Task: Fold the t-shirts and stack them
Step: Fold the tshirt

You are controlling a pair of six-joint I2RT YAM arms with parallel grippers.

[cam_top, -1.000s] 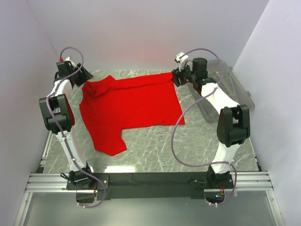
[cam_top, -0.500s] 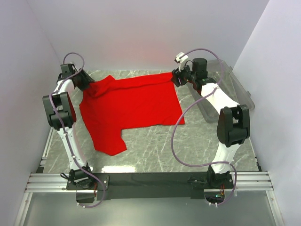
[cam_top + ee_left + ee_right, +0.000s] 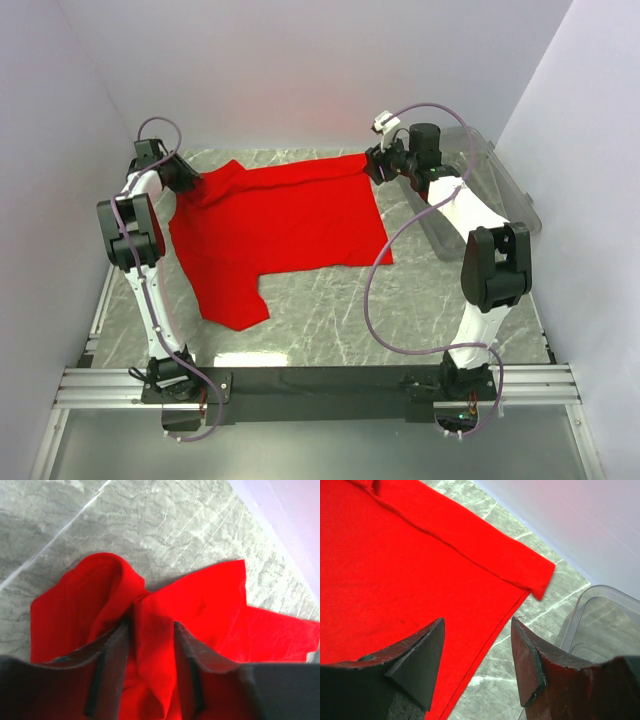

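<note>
The red t-shirt (image 3: pixel 280 225) lies spread on the marble table, one sleeve pointing toward the near left. At its far left corner my left gripper (image 3: pixel 188 182) is down on the cloth. In the left wrist view its jaws (image 3: pixel 150 630) stand partly open around a raised ridge of the t-shirt (image 3: pixel 210 605), which fills the gap between them. My right gripper (image 3: pixel 372 165) hovers at the shirt's far right corner. It is open (image 3: pixel 477 630) above the hem of the t-shirt (image 3: pixel 395 570), with nothing between its fingers.
A clear plastic bin (image 3: pixel 500 190) stands at the far right, just beside the right gripper, and its rim (image 3: pixel 600 625) shows in the right wrist view. White walls close the table in at the back and on both sides.
The left arm has lowered onto the shirt's far left corner, and its jaws have narrowed around the cloth ridge. The right arm has not moved.
</note>
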